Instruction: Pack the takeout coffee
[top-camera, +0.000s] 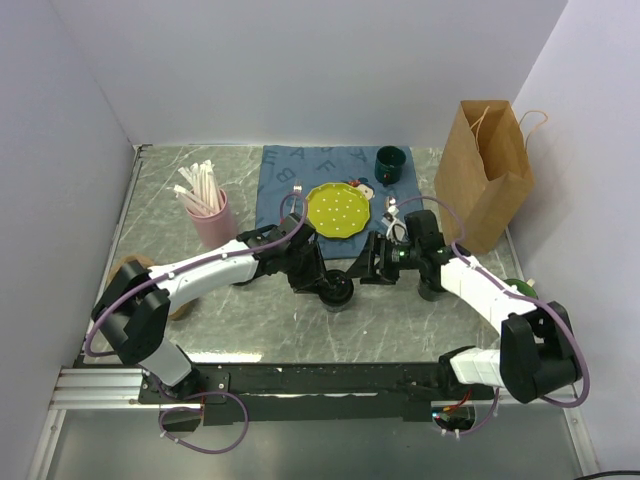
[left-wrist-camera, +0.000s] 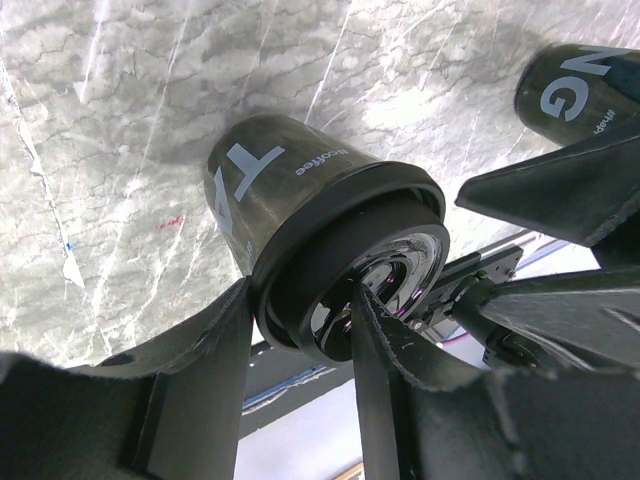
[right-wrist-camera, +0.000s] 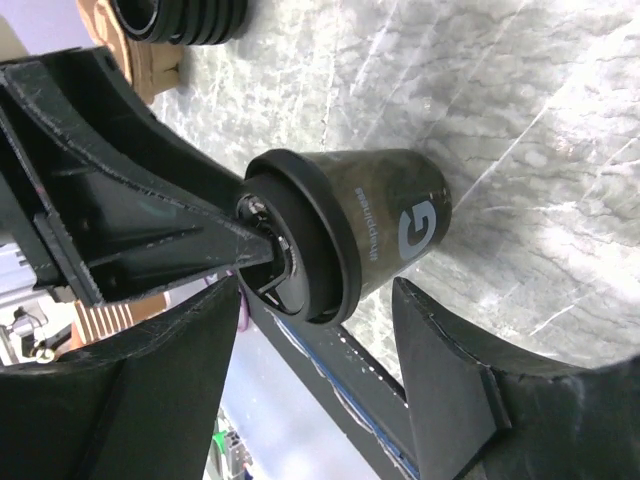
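We log the cup (top-camera: 337, 291) upright on the table (top-camera: 240, 330), just in front of the arms and well apart from the bag (top-camera: 485, 175). Left gripper (left-wrist-camera: 302, 300) pinches its rim, one finger outside, one across the top. Right gripper (right-wrist-camera: 318, 290) gapes wide, to the right of the cup without touching.

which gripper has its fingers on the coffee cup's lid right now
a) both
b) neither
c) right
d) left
d: the left gripper pinches the lid rim of the takeout coffee, while the right gripper is open, its fingers clear of the cup.
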